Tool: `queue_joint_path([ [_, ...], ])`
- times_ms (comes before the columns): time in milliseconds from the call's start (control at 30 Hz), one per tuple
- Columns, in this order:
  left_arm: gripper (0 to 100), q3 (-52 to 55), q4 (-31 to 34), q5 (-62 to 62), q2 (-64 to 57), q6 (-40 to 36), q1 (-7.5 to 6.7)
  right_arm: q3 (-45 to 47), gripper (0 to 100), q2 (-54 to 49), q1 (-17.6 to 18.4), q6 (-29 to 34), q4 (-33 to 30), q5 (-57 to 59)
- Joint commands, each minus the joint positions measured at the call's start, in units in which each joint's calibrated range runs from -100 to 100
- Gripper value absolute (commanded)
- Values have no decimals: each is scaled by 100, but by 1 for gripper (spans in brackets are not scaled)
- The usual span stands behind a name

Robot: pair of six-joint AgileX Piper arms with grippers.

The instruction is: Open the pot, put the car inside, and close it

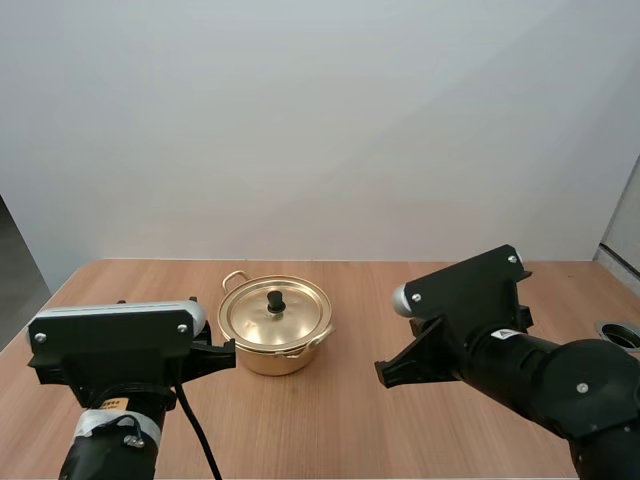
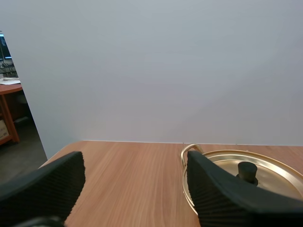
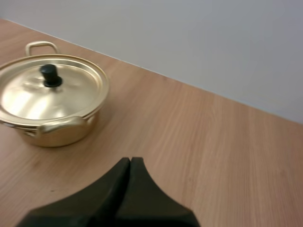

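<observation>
Left gripper (image 2: 135,176): fingers stand wide apart, ribbed faces turned inward, nothing between them. The pot (image 1: 275,356) sits on the table (image 1: 335,430) just ahead of this gripper, off its right-hand finger. Its lid (image 1: 258,320) is seated and its black knob (image 1: 275,299) upright. Right gripper (image 3: 130,163): fingers pressed together as one wedge, gripping nothing. The pot lies ahead and to its left, clear of the tips.
</observation>
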Motion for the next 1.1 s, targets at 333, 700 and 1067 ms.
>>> queue_joint_path([
  [333, 100, 0, 2453, 938, 0, -3113, -5, 472, 0, -2042, 467, 3685, -3369, -1326],
  [700, 0, 0, 2163, 1336, 0, -2517, -5, 1559, 0, -2042, 467, 4860, -4048, -2282],
  [1067, 0, 0, 1753, 1920, 0, -2517, -5, 1559, 0, -2042, 467, 4892, -4116, -2297],
])
